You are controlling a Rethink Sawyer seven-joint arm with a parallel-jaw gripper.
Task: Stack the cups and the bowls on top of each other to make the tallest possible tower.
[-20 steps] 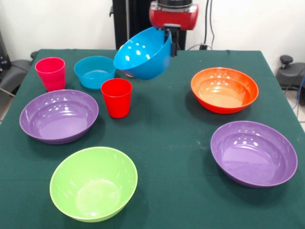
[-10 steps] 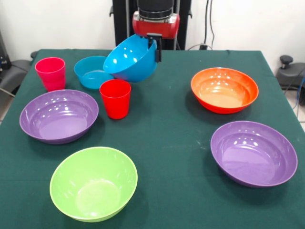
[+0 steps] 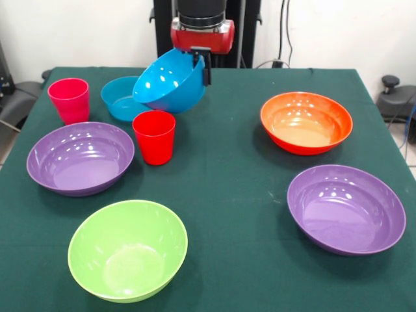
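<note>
The gripper [image 3: 203, 65] is clamped on the rim of the deep blue bowl [image 3: 168, 81], one dark finger [image 3: 205, 67] visible outside the rim at the bowl's right edge. The bowl hangs clear of the green table [image 3: 240, 188], tilted so its opening faces up and to the left. It overlaps the right side of the smaller blue bowl [image 3: 120, 99], which rests on the table, and it hangs just behind the red cup [image 3: 155, 136]. The pink cup [image 3: 69, 99] stands upright near the table's left edge. One purple bowl [image 3: 80, 157] sits just left of the red cup. The lime green bowl [image 3: 128, 249] lies at the front left. The orange bowl [image 3: 306, 122] sits at the right, the second purple bowl [image 3: 346, 208] in front of it. No bowl is nested in another.
</note>
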